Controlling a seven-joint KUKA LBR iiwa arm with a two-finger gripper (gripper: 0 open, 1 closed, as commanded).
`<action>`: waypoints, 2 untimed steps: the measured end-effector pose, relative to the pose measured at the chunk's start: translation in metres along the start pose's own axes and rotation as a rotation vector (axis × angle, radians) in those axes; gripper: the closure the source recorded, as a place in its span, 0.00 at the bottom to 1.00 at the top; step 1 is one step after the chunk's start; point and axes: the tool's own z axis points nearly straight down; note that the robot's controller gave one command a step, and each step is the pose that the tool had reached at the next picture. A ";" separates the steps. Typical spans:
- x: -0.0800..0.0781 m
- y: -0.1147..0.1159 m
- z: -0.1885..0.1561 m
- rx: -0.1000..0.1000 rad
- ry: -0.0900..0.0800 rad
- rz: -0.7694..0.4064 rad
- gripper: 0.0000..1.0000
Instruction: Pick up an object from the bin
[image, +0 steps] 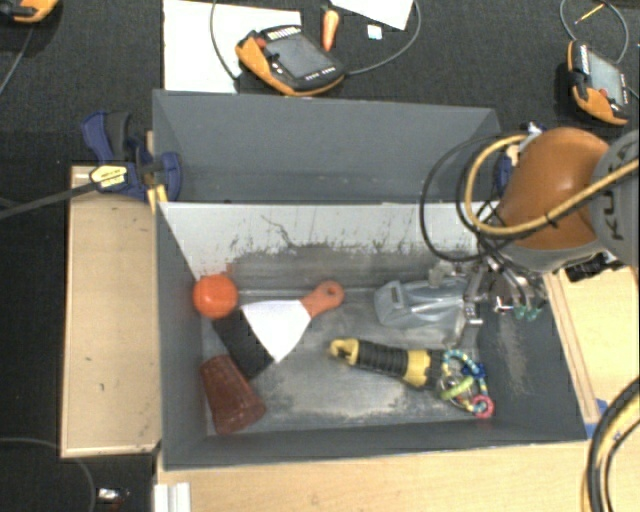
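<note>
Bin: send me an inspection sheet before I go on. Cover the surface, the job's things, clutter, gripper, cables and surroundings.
Surface: bin floor grey and scuffed, bare along the front middle.
Job's things: clear plastic piece at right rear, under the gripper's side.
Clutter: orange ball, white scraper, black block and dark red cup at left; yellow-black tool in the middle; coloured rings at front right.
Gripper: gripper low at the clear piece's right end, behind the rings.
Cables: cables loop round the arm's orange cover.
Surroundings: orange-black device behind the bin.
</note>
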 end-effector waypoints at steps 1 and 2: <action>-0.002 0.000 -0.005 0.001 -0.008 -0.004 0.00; 0.041 0.062 0.013 -0.001 -0.005 -0.231 0.00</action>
